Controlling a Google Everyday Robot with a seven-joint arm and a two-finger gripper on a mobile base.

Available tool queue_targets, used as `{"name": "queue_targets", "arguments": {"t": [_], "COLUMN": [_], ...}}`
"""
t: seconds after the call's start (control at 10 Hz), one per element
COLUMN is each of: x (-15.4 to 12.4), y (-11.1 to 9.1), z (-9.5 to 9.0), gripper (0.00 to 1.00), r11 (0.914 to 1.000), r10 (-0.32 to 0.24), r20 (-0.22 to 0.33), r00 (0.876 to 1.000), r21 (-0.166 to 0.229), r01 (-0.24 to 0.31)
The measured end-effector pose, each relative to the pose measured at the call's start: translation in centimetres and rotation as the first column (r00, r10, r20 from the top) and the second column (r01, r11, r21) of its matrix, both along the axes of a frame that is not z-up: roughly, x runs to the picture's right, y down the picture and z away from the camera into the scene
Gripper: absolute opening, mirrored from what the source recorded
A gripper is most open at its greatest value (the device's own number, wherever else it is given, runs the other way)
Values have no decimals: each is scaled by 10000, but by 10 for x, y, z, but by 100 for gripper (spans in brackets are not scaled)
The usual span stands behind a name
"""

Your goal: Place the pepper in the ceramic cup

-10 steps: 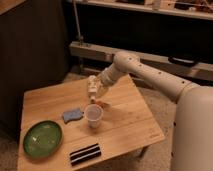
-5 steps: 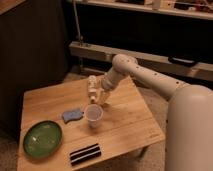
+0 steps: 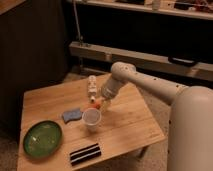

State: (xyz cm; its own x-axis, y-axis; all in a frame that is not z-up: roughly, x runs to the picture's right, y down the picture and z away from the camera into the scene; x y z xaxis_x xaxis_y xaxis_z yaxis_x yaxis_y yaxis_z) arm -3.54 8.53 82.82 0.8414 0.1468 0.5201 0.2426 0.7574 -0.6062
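Observation:
The pepper [image 3: 94, 104] shows as a small orange-red spot on the wooden table [image 3: 125, 125], just behind the rim of the ceramic cup [image 3: 91, 119]. The cup is white, upright and stands near the table's middle. My gripper [image 3: 98, 101] points down right at the pepper, with its jaws open; I cannot tell whether they touch it. The white arm reaches in from the right.
A slim white bottle [image 3: 92, 85] is just left of the gripper. A blue sponge-like piece [image 3: 71, 115] lies left of the cup. A green plate [image 3: 42, 138] sits at the front left, and a black striped item [image 3: 84, 153] lies near the front edge.
The gripper has come down a little toward the pepper behind the cup. The bottle, plate and sponge have stayed put, but the cup has shifted slightly to the front left.

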Motion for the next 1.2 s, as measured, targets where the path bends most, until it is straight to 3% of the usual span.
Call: {"name": "queue_targets", "arguments": {"t": [0.6, 1.2], "x": [-10, -9], "y": [9, 20], "z": [18, 40], "gripper": [65, 65], "r11": [9993, 9990], "r10": [-173, -410], "r20": [-610, -925], "r00": [9980, 9949], "r21": [324, 114], "r01": [193, 423]}}
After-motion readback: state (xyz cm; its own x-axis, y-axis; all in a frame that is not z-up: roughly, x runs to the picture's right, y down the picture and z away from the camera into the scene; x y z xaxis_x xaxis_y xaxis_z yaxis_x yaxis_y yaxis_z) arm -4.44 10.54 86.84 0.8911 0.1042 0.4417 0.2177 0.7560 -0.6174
